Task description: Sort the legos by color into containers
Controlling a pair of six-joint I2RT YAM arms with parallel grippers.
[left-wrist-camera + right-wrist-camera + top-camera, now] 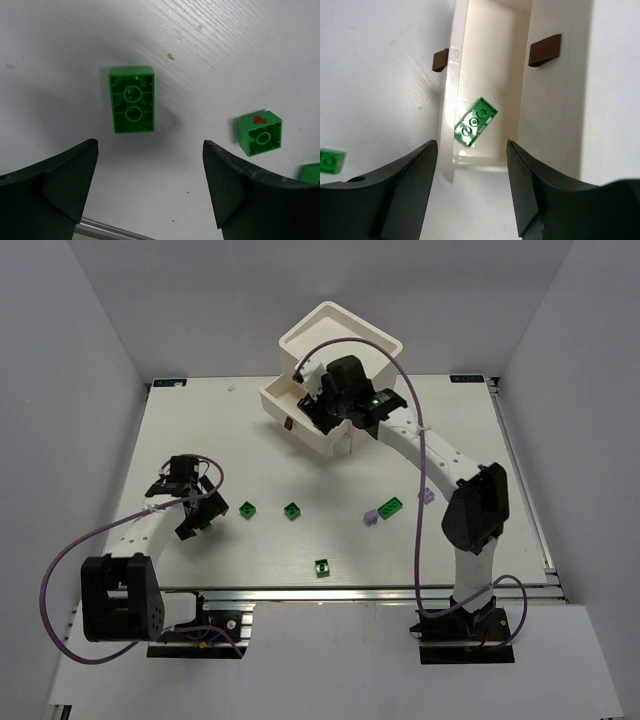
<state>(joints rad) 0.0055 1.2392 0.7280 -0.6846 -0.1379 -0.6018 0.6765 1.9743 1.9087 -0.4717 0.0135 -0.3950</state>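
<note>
In the right wrist view a green lego [476,122] sits at a slant inside the pulled-out white drawer [451,100], clear of both fingers. My right gripper [471,162] [318,402] hangs open above that drawer, holding nothing. The drawer belongs to the white cabinet [340,340], whose drawers have brown pulls [544,50]. My left gripper [150,185] [198,508] stands open low over the table, just short of an upside-down green lego [132,100]. A smaller green lego [260,133] lies to its right. More green legos [247,508] [292,509] [322,567] [390,507] and lavender legos [371,515] [427,496] lie on the table.
The white table [470,420] has walls on three sides and a metal rail along its near edge [350,590]. The cabinet stands at the back middle. Purple cables loop from both arms.
</note>
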